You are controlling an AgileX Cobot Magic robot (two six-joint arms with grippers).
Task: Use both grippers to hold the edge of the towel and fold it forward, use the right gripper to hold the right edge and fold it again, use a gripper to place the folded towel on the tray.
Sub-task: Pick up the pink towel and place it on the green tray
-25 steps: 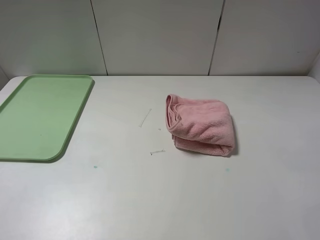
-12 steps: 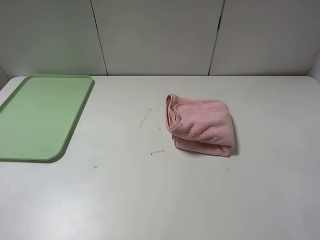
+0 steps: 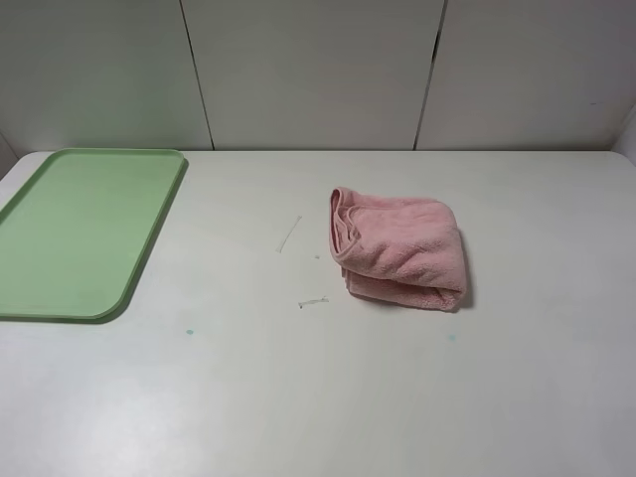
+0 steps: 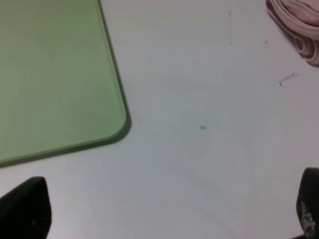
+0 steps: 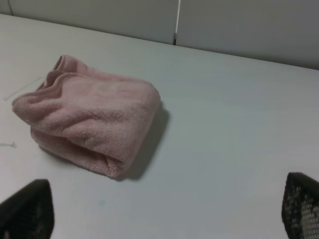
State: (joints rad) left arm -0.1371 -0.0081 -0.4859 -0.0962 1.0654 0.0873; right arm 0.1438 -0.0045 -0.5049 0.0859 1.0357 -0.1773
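Working with two claws, left claw (image 4: 167, 209) and right claw (image 5: 162, 209) both spread wide and empty, you could pinch only the top layer of the one towel (image 3: 402, 248), bundled right of centre on the desk (image 3: 298, 397), and let it unfurl before the one tray (image 3: 79, 229), well apart at left.

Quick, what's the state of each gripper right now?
Left gripper: open, holding nothing.
Right gripper: open, holding nothing.

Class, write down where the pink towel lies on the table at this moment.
In the exterior high view the towel lies folded on the white table, slightly right of centre, well apart from the green tray at the left edge.
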